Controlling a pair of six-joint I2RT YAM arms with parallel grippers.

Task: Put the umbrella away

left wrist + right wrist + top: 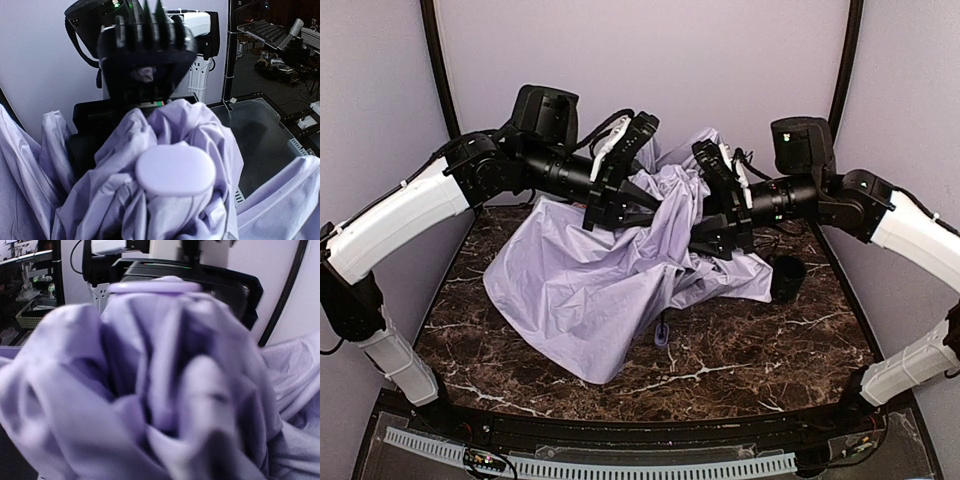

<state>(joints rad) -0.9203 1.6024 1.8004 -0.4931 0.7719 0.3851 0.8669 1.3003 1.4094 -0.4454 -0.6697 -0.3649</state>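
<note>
Sprawling over the middle of the dark marble table (740, 360), the umbrella (580, 290) lies half-collapsed. Its pale canopy spills toward 7 o'clock, and the bunched crown with its round cap (175, 170) is raised toward 12 o'clock. It looks light, soft and slippery. Loose cloth would likely slide, so the firm crown just under the cap seems the better hold; the shaft is hidden. The left gripper (638, 205) appears clenched on gathered folds at the crown's 9 o'clock side. The right gripper (718, 215) is buried in cloth at 3 o'clock, and I cannot tell its hold. A dark mug (787, 278) stands at the canopy's 3 o'clock edge.
</note>
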